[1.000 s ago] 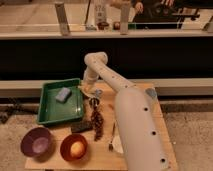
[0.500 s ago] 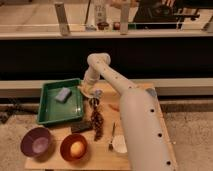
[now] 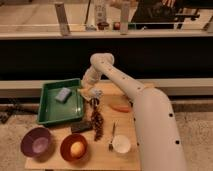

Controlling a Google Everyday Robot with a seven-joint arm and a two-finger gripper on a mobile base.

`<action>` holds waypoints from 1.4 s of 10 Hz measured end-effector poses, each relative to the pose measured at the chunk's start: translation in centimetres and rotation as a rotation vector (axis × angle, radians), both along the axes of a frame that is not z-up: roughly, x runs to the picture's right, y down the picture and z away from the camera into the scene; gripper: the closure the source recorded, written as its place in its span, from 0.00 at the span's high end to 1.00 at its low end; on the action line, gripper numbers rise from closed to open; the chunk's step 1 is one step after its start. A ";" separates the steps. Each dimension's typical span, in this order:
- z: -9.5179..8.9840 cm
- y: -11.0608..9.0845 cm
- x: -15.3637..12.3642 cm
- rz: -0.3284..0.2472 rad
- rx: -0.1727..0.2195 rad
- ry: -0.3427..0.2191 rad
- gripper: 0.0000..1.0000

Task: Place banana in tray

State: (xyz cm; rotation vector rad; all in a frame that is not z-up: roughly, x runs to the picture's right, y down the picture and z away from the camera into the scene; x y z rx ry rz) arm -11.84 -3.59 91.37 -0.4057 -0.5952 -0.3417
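The green tray [image 3: 50,116] lies on the left half of the wooden table, with a blue-grey sponge [image 3: 63,94] inside it. My gripper [image 3: 89,93] hangs at the end of the white arm, just above the tray's right rim. A small pale yellowish shape, which I take for the banana [image 3: 82,92], shows at the gripper over that rim. Whether it is held or lying loose I cannot make out.
An orange carrot-like piece [image 3: 120,107] lies right of the gripper. A dark grape bunch [image 3: 96,125] and a dark block [image 3: 80,127] sit mid-table. In front stand a purple bowl [image 3: 36,142], an orange bowl [image 3: 64,148] with a ball, a white cup [image 3: 121,144] and a fork [image 3: 112,135].
The gripper has shifted a little left, toward the tray's right rim. The big forearm has swung right and further from the table's middle.
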 end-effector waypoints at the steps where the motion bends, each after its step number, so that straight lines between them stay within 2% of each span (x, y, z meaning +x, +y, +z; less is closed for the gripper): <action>1: -1.1 -0.8 -0.1 0.003 0.018 -0.017 0.54; 3: -2.2 -1.6 -0.5 -0.009 0.040 -0.035 0.58; 5: -1.5 -1.4 -0.5 -0.019 0.030 -0.026 0.62; 7: 1.0 0.3 -0.4 -0.036 -0.009 -0.007 0.62; 10: 3.4 2.2 -1.0 -0.064 -0.067 0.011 0.61; 11: 3.6 2.4 -1.2 -0.073 -0.081 0.012 0.57; 13: 4.0 2.6 -1.7 -0.085 -0.104 0.013 0.34; 14: 4.1 2.6 -1.4 -0.084 -0.107 0.016 0.29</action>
